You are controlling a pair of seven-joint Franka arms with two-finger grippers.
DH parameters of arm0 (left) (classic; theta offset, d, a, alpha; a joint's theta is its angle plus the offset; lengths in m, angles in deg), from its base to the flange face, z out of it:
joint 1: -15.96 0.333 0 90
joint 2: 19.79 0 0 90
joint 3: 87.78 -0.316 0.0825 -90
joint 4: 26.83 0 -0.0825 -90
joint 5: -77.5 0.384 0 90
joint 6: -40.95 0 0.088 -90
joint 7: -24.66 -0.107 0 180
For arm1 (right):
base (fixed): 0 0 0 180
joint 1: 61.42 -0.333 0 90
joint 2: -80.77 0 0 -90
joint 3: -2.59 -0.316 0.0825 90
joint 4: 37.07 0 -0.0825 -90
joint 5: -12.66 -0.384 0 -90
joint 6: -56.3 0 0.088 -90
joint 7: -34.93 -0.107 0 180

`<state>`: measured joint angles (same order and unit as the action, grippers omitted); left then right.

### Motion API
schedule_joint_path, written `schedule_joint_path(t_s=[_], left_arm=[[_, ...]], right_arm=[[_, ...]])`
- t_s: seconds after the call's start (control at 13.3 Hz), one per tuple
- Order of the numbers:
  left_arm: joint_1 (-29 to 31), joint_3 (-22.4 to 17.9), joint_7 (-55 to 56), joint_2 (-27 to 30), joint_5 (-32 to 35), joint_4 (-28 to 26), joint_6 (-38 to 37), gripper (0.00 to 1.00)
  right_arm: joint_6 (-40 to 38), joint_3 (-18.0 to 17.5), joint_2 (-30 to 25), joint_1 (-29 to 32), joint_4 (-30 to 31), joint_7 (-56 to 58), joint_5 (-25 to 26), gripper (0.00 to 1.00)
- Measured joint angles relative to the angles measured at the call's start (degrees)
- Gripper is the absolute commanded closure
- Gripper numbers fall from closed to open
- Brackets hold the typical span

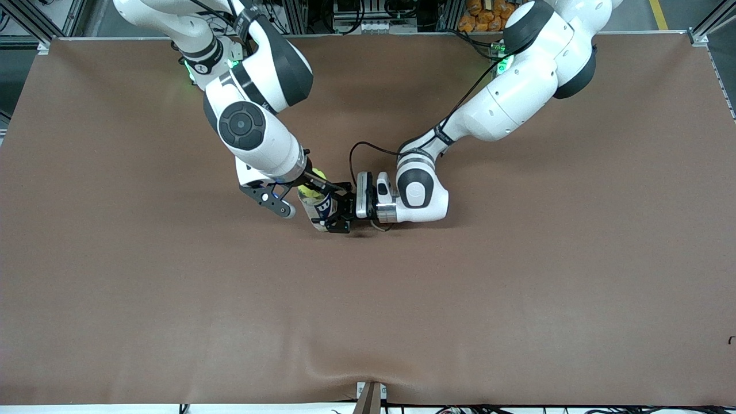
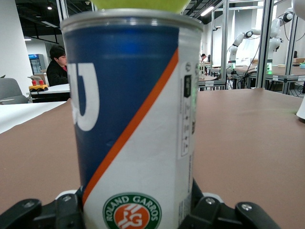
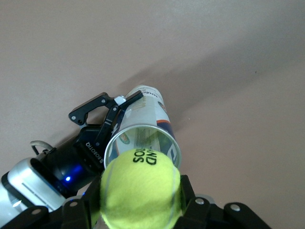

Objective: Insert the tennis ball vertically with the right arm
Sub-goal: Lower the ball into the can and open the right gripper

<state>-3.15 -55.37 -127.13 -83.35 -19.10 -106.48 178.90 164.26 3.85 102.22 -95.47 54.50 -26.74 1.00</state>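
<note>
Ball one, can one.

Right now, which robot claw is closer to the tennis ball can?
Left. The left claw grips the can around its side; the right claw holds the tennis ball just above the can's open top.

A fuzzy felt tennis ball, a glossy clear-plastic can (paper-look printed label), and a matt brown table.
</note>
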Motion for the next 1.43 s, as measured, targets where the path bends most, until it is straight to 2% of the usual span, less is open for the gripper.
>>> schedule_joint_path(t_s=[0.08, 0.68, 0.75, 0.83, 0.9, 1.13, 1.28, 1.43], left_arm=[[0.0, 0.0, 0.0, 0.0, 0.0, 0.0, 0.0, 0.26], [0.0, 0.0, 0.0, 0.0, 0.0, 0.0, 0.0, 0.25], [0.0, 0.0, 0.0, 0.0, 0.0, 0.0, 0.0, 0.22], [0.0, 0.0, 0.0, 0.0, 0.0, 0.0, 0.0, 0.05], [0.0, 0.0, 0.0, 0.0, 0.0, 0.0, 0.0, 0.0], [-0.2, -0.1, -0.1, -0.1, -0.1, 0.0, 0.0, 0.0], [-0.5, -0.1, -0.1, -0.4, -0.1, 0.0, 0.1, 0.0], [-0.5, -0.1, -0.1, -0.6, -0.1, 0.0, 0.1, 0.0]], right_arm=[[0.0, 0.1, 0.3, 0.0, 0.0, 0.0, 0.0, 0.0], [0.2, 0.3, 1.0, 0.1, -0.1, 0.0, 0.0, 0.0], [0.2, 0.5, 1.0, 0.5, -0.4, 0.1, 0.0, 0.0], [0.2, 0.6, 0.9, 1.2, -0.8, 0.4, 0.0, 0.0], [0.2, 0.7, 0.9, 2.3, -1.6, 0.9, 0.0, 0.0], [-2.7, 0.7, 0.6, 4.6, -4.0, 2.7, -0.1, 0.0], [-5.1, 0.1, 0.7, 2.7, -3.9, 2.7, 0.7, 0.0], [-6.8, -0.1, 1.1, -0.2, -3.4, 2.3, 4.2, 0.0]])
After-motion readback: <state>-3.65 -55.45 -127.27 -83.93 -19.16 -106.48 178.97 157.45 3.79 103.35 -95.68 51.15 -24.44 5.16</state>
